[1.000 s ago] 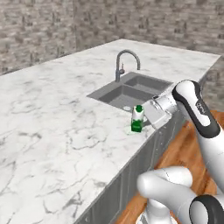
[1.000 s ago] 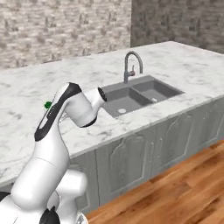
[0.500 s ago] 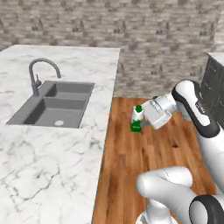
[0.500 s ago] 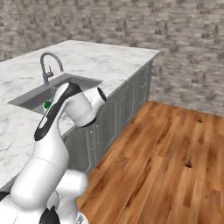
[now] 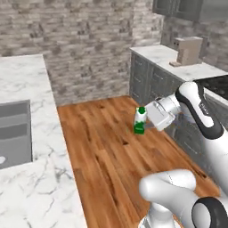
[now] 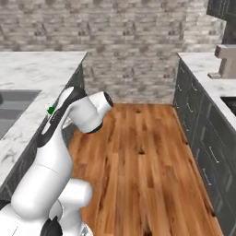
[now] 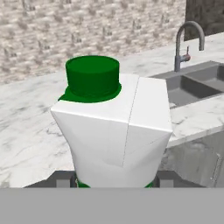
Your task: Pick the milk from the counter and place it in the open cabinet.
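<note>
Your jaws are closed on the milk (image 5: 140, 120), gripping its lower green band on both sides. The carton stands upright in the gripper (image 5: 147, 122), carried in the air above the wooden floor (image 5: 107, 147), well clear of the tabletop (image 5: 26, 89) with the sink (image 7: 192, 85).

A: How is the room around the gripper (image 5: 146, 123)?

B: Open. It holds the milk (image 5: 140, 120) upright in mid-air over the wood floor (image 5: 107, 147), with nothing beside it or under it.

A: And to the sides?

B: The floor runs as a wide aisle between two counters. The sink counter (image 5: 24, 133) lies well apart on one side; the far counter (image 5: 178, 62) with its grey drawer fronts (image 6: 198, 133) stands closer on the other.

A: Anything standing on them?

B: A beige coffee machine (image 5: 187, 50) sits on the far counter, below the cabinet (image 5: 187, 9). A tap (image 7: 186, 43) rises behind the sink (image 7: 192, 85). The brick wall (image 6: 133, 50) closes the aisle's end.
</note>
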Controlling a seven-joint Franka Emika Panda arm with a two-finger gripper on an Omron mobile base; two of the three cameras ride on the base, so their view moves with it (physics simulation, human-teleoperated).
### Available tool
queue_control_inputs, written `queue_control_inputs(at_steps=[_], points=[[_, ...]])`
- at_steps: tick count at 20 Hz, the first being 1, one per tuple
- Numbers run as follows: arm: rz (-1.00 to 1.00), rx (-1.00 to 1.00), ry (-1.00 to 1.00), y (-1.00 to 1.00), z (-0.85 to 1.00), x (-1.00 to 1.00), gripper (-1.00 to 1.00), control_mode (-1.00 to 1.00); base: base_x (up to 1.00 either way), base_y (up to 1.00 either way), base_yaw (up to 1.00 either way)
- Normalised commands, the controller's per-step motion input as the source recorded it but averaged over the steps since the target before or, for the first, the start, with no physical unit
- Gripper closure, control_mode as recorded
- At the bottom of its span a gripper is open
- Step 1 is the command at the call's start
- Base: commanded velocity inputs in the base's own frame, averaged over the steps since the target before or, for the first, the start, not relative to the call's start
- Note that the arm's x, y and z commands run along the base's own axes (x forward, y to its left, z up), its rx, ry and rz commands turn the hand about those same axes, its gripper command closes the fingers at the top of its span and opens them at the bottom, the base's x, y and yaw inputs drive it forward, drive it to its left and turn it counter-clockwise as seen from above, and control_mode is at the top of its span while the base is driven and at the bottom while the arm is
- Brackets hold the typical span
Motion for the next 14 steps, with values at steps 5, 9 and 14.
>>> queue_control_inputs(at_steps=[5,9,14], points=[[0.0,0.0,0.0,0.0,0.0,0.0,1.0,1.0,0.28,0.0,-0.69],[0.0,0.0,0.0,0.0,0.0,0.0,1.0,1.0,0.39,0.0,-0.71],[0.0,0.0,0.0,0.0,0.0,0.0,1.0,1.0,0.39,0.04,-0.76]])
